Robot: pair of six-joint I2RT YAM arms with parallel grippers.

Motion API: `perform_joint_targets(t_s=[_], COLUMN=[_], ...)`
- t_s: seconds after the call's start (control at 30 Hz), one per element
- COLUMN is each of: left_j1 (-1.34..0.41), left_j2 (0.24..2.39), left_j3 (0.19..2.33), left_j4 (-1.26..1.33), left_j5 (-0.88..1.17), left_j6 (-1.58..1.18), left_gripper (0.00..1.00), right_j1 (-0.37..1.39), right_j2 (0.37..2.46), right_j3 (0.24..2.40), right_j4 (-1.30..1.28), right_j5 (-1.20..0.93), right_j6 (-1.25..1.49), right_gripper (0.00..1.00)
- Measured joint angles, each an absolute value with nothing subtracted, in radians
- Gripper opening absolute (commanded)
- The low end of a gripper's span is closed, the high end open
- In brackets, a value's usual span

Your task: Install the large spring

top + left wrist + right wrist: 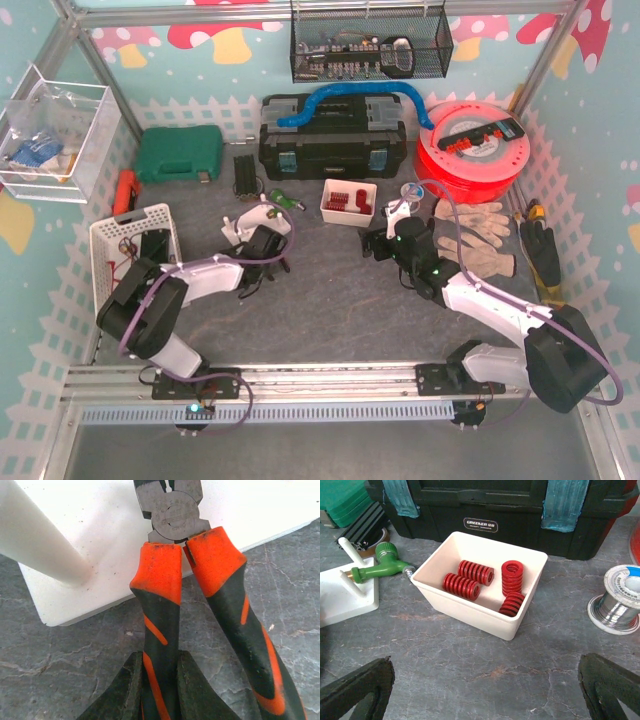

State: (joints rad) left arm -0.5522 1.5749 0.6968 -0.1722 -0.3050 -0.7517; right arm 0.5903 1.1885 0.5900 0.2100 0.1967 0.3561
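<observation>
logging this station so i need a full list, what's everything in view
springs: four, red, inside the bin
bin: one, white, front of the toolbox
toolbox: one, black, back centre
peg base: one, white, left of the bin
spray nozzle: one, green, between peg base and bin
pliers: one, orange and black, nose over the peg base
solder spool: one, silver, right of the bin
gloves: pair, pale, right side
reel: one, red, back right
case: one, green, back left
basket: one, white, left edge
wire rack: one, black, back wall
left gripper: one, black, shut on one pliers handle
right gripper: one, black, open, facing the bin
</observation>
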Motion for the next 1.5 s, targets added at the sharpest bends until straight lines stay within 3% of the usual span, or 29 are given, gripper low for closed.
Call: perform_joint_targets(t_s=[0.37, 0.53, 0.77, 1.0, 1.5], left_j1=[-0.549, -0.471, -0.265, -0.260, -0.202], left_j2=[1.356, 1.269, 1.341, 1.449, 1.332], left_j3=[0.706, 0.736, 0.869, 0.964, 0.838], left_j4=[-0.225, -0.218, -0.192, -0.157, -0.297], left_j5=[-0.334, -0.349, -0.407, -0.445, -0.539], left_j6=[-0.725, -0.722, -0.738, -0.834, -0.687], left_gripper=[0.00, 0.00, 0.00, 0.00, 0.00], right_j1=[0.590, 0.590, 0.590, 0.590, 0.591], right_j2=[1.185, 1.183, 1.169, 1.169, 1.169], right_j3=[0.587, 0.584, 0.580, 0.579, 0.579], right_j4=[0.210, 0.210, 0.210, 0.210, 0.210], right_j5=[0.218, 0.221, 0.222, 0.229, 0.229], right_j6=[0.356, 0.356, 0.356, 0.355, 0.355], right_gripper=[1.00, 1.00, 1.00, 1.00, 1.00])
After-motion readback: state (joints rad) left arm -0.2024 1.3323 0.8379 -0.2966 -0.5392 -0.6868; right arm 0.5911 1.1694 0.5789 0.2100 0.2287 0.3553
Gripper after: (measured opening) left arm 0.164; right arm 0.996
